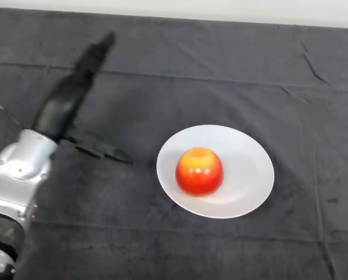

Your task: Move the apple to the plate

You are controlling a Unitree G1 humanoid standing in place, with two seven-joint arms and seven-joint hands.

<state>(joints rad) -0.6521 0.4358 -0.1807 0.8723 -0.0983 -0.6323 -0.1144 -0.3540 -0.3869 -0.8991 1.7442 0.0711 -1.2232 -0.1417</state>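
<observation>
A red and yellow apple (199,170) rests upright on a round white plate (249,169) right of the table's middle. My left hand (69,99) is to the left of the plate, well apart from it. Its fingers are straight and point to the far side of the table, and the thumb sticks out toward the plate. The hand holds nothing.
The table is covered by a dark wrinkled cloth (179,76). A pale wall or edge runs along the far side (220,9). My silver-grey forearm (19,175) comes in from the lower left.
</observation>
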